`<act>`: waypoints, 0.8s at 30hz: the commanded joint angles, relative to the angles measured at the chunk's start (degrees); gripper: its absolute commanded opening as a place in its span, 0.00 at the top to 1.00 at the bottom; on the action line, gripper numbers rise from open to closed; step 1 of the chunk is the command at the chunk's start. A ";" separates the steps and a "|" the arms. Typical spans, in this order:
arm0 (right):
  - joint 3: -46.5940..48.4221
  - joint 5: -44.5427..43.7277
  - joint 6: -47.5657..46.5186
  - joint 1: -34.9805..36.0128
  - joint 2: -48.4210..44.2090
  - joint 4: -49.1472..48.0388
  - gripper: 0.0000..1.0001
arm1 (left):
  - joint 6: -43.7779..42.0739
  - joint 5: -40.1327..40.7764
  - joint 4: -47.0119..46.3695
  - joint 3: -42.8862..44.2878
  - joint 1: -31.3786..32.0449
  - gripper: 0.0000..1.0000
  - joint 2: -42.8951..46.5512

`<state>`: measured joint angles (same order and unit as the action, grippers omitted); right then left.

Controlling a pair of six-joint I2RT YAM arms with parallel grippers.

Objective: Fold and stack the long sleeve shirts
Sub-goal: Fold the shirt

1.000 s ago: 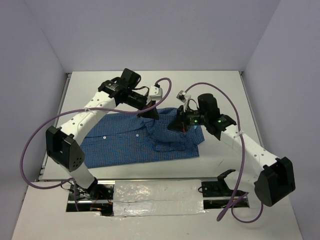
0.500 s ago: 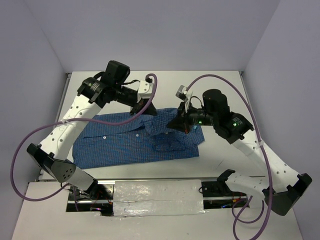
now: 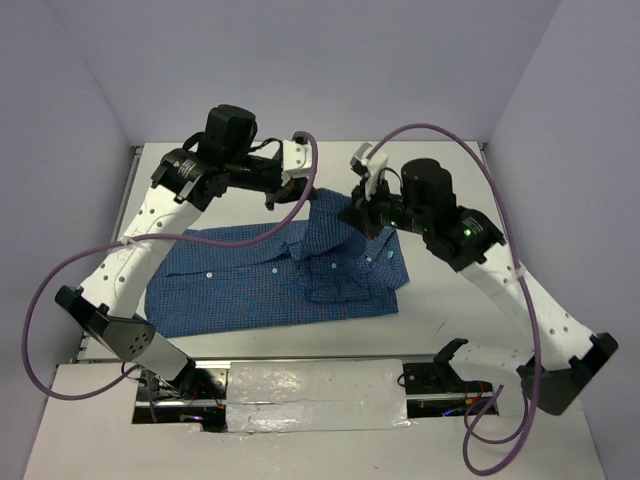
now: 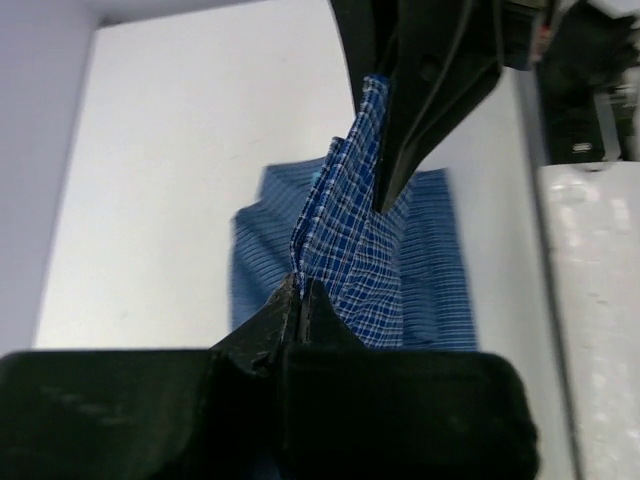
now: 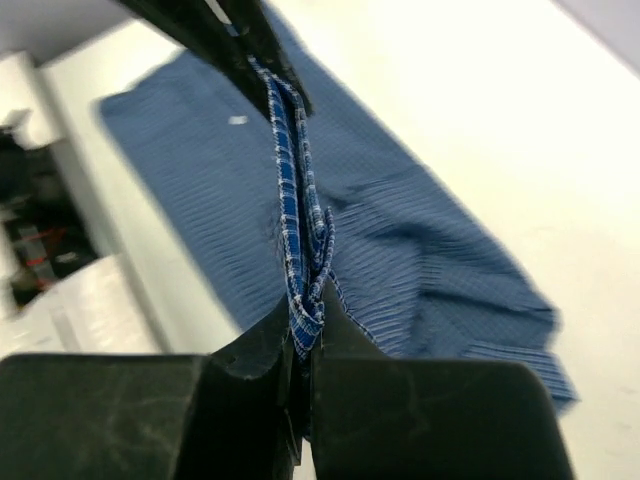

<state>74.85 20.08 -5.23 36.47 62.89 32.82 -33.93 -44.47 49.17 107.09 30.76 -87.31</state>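
Note:
The blue finely checked shirt (image 3: 260, 285) lies on the white table, its right part lifted into a taut fold (image 3: 325, 222) between both grippers. My left gripper (image 3: 300, 199) is shut on one end of this fold, seen in the left wrist view (image 4: 297, 285). My right gripper (image 3: 362, 215) is shut on the other end, seen in the right wrist view (image 5: 306, 312). The held cloth (image 5: 296, 190) stretches in a line from one gripper to the other, above the rest of the shirt (image 4: 430, 270).
The white table (image 3: 450, 180) has grey walls on the left, back and right. A shiny foil-covered strip (image 3: 310, 385) runs along the near edge between the arm bases. Purple cables loop off both arms.
Both grippers have risen and moved toward the back of the table, lifting the shirt's right part higher into a raised fold. The rest of the shirt has stayed flat.

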 commanded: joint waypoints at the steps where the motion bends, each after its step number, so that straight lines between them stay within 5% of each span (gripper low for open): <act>1: 6.95 -11.09 -5.57 -0.43 4.50 -2.31 1.00 | 2.29 12.82 -5.13 2.51 -2.55 1.00 -1.37; 5: 15.13 -16.56 -9.96 -3.32 12.76 -3.29 1.00 | 4.49 17.83 -9.43 3.30 -3.51 1.00 -1.73; 15: 32.79 -11.73 -19.01 -9.13 23.22 -4.70 1.00 | 5.81 17.84 -11.20 3.48 -6.06 1.00 -0.76; 24: 37.91 -10.67 -21.57 -10.36 26.40 -4.43 1.00 | 5.02 17.23 -9.71 4.00 -6.77 1.00 0.20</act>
<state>107.98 15.14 -23.70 29.63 90.50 31.64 -29.74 -29.43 32.84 109.62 25.89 -89.41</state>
